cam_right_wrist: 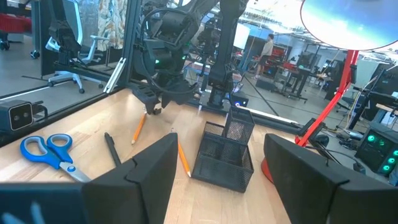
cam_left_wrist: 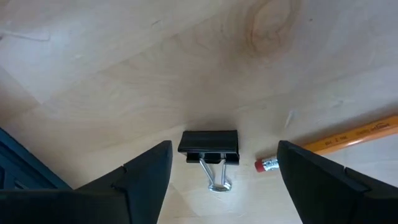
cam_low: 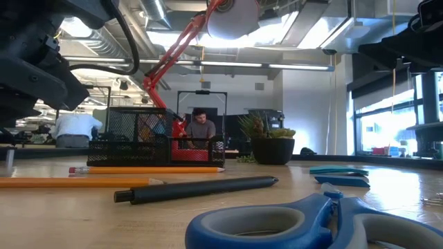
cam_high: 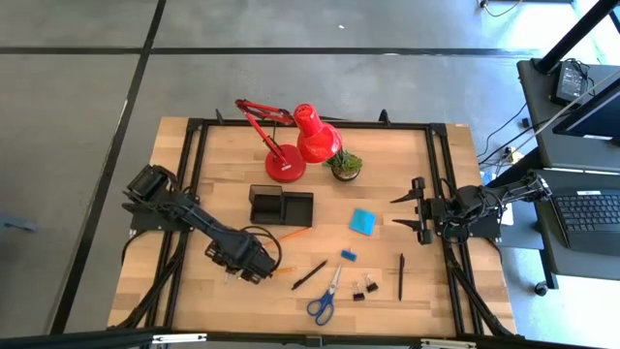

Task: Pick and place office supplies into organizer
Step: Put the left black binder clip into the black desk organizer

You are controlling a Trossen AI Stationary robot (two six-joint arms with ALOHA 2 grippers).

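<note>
Black binder clip (cam_left_wrist: 209, 150) with wire handles on table (cam_left_wrist: 186, 74), left gripper (cam_left_wrist: 224, 177) spread above it, right gripper (cam_high: 405, 211) spread near right edge.

Seen from above, the left hand (cam_high: 235, 274) hangs low over the wooden desk (cam_high: 223, 296) near its front edge, while the right hand (cam_high: 408, 210) waits open at the desk's right side. Between them lie the black organizer (cam_high: 281, 206), an orange pencil (cam_high: 294, 234), a blue note pad (cam_high: 363, 221), blue-handled scissors (cam_high: 325, 298), two black pens (cam_high: 309, 274) and binder clips (cam_high: 364, 288). A red lamp (cam_high: 291, 143) and potted plant (cam_high: 346, 165) stand behind.
</note>
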